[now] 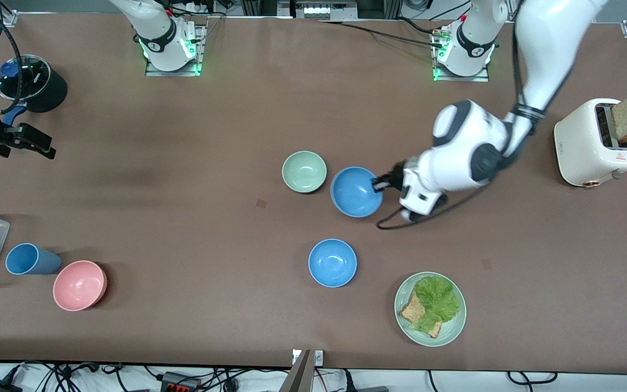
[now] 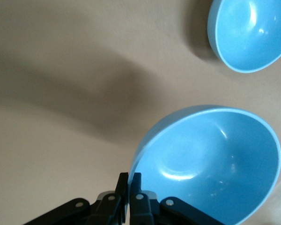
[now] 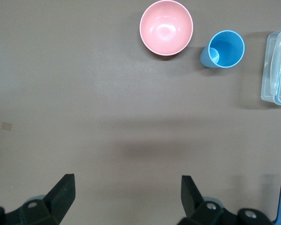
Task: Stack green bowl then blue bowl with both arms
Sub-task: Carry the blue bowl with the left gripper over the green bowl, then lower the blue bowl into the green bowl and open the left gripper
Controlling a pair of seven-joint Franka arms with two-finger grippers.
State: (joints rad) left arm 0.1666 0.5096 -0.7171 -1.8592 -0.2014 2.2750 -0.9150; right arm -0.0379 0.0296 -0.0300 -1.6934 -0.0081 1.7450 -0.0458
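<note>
A brown desk point(image 1: 183, 228) carries everything. The toaster point(image 1: 596, 142) is set by the edge at the left arm's end. Near the centre, the green bowl point(image 1: 304, 171) is just beside the blue bowl point(image 1: 355, 191), whose rim is pinched in the closed left gripper point(image 1: 382, 184). The right gripper point(image 3: 126, 192), spread wide and empty, is held over the desk's other end.

You see the left gripper point(image 1: 380, 184) clamped on the rim of a blue bowl point(image 1: 355, 191), which sits just beside the green bowl point(image 1: 303, 171) near the table's point(image 1: 183, 163) middle. A second blue bowl point(image 1: 332, 262) lies nearer the camera, apart from both. The right gripper point(image 1: 36, 144) waits over the edge at the right arm's end, its fingers spread wide.
</note>
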